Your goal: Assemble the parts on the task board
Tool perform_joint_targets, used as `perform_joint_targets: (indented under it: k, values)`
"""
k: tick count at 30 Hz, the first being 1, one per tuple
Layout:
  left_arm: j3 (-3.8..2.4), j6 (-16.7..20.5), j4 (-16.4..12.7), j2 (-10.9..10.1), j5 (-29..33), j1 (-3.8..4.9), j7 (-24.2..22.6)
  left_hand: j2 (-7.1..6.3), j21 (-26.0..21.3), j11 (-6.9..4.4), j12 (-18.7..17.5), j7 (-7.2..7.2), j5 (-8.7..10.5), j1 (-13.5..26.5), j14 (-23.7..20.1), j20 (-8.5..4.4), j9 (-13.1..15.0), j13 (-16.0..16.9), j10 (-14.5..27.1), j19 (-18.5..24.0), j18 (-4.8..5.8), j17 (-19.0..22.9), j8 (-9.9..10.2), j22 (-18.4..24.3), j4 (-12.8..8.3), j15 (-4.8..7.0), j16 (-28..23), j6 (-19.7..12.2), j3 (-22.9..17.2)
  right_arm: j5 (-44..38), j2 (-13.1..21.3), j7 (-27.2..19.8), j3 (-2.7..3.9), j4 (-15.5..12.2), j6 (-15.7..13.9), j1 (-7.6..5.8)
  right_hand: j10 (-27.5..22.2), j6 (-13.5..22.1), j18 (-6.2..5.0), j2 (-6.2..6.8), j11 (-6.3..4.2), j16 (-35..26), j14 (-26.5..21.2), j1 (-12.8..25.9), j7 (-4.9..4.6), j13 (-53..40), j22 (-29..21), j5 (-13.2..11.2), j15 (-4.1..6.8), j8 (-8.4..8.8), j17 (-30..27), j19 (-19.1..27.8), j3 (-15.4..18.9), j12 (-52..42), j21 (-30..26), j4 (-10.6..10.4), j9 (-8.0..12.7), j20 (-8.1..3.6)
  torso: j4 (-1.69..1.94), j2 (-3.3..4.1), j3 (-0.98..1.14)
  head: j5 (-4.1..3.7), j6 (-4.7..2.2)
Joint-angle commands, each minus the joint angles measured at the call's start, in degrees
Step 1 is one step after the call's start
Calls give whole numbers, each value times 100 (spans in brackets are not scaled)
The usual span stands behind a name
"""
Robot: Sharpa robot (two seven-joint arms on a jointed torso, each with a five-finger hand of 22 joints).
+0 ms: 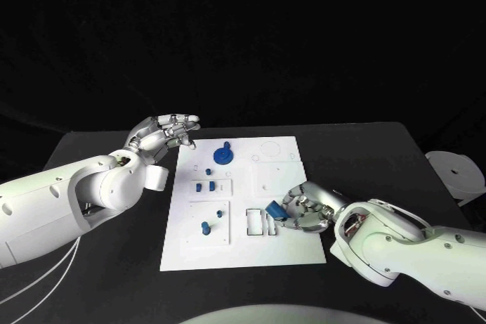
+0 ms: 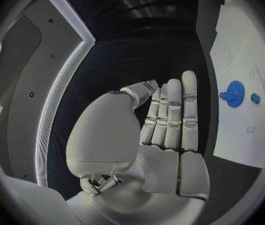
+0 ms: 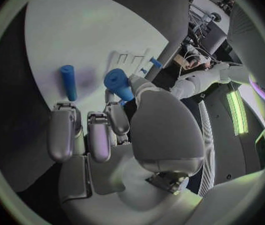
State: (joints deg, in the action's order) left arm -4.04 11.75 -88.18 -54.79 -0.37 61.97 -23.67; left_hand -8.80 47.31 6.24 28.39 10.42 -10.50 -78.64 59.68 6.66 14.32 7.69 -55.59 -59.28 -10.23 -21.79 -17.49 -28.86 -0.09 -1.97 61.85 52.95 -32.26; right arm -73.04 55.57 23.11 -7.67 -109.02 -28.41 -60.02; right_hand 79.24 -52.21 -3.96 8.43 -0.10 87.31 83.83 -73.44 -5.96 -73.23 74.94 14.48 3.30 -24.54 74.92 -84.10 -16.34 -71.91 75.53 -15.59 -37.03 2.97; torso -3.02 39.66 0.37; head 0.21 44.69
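The white task board (image 1: 275,248) lies mid-table. At its near right side my right hand (image 1: 304,209) pinches a short blue cylinder (image 1: 274,210) just above the board, beside two rectangular slots (image 1: 255,223). The right wrist view shows that cylinder (image 3: 119,83) between thumb and a finger, and a slim blue peg (image 3: 68,81) lying on the board (image 3: 76,35) past the fingertips (image 3: 62,116). My left hand (image 1: 167,134) hovers at the board's far left corner, fingers straight and holding nothing (image 2: 167,120). A round blue part (image 1: 224,154) (image 2: 235,93) stands near it on the board.
Several small blue pieces (image 1: 206,187) sit in the board's left recesses, with more (image 1: 208,228) nearer me. A white round object (image 1: 454,171) sits at the table's right edge. Black table surrounds the board.
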Motion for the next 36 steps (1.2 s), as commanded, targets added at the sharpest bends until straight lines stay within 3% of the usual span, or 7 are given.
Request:
perform_joint_targets:
  k: [1,5,9,11,16,36]
  values:
    - [-4,-113,-8,17,-15,-3,-20,19,7,13,16,-16,-29,43,-28,30,5,9,35,24,-33,-8,15,-9,-31,1,39,-40,6,312,-35,-119,0,-28,-213,-10,49,-226,117,-169,3,20,469,-41,171,-10,1082,24,42,-40,733,-123,-53,-35,15,-56,-23,-43,4,-1,-4,11,2]
    - [-3,-112,0,21,-16,-5,-17,21,7,12,21,-17,-31,39,-30,30,7,9,38,24,-34,-8,15,-10,-39,2,40,-41,1,353,-100,-145,0,-16,-165,-19,57,-256,119,-159,0,21,469,11,177,-21,1087,31,43,-48,735,-127,-72,-42,24,-81,-28,-45,0,-10,4,22,-6]
    - [-3,-111,1,25,-16,-8,-16,21,7,12,21,-17,-31,39,-30,30,7,9,38,24,-34,-8,15,-10,-39,2,40,-41,1,435,-224,-155,0,31,70,-22,73,-291,119,-143,-3,23,471,189,180,-41,1091,2,46,-50,742,-128,-84,-54,19,-105,-32,-48,-6,-2,-7,21,-9]
    - [-3,-113,0,31,-16,-8,-15,21,7,12,21,-17,-31,39,-30,30,7,9,38,24,-34,-8,15,-10,-39,2,40,-41,1,487,-317,-150,-1,62,226,-25,113,-358,117,-201,-12,25,472,567,193,-86,1097,-48,53,-56,747,-126,-98,-87,4,-108,-40,-51,-3,5,-7,28,-11]
    - [-3,-120,0,42,-16,-9,-11,21,7,12,21,-17,-31,39,-30,30,7,9,38,24,-34,-8,15,-10,-39,2,40,-41,1,538,-506,-129,-2,139,479,-29,132,-389,116,-209,-16,25,472,838,199,-115,1101,-133,57,-69,750,-126,-85,-102,-8,-112,-56,-57,2,5,0,16,-1]
    - [-3,-112,-16,21,-16,-9,-10,23,9,13,30,-16,-30,44,-31,30,11,10,41,25,-34,-7,15,-12,-45,2,42,-42,-1,429,-760,51,-13,415,749,-21,207,-451,110,-271,-38,19,469,1021,225,-225,1100,-189,74,-107,734,-120,-107,-210,-38,-115,-83,-69,6,10,1,47,45]
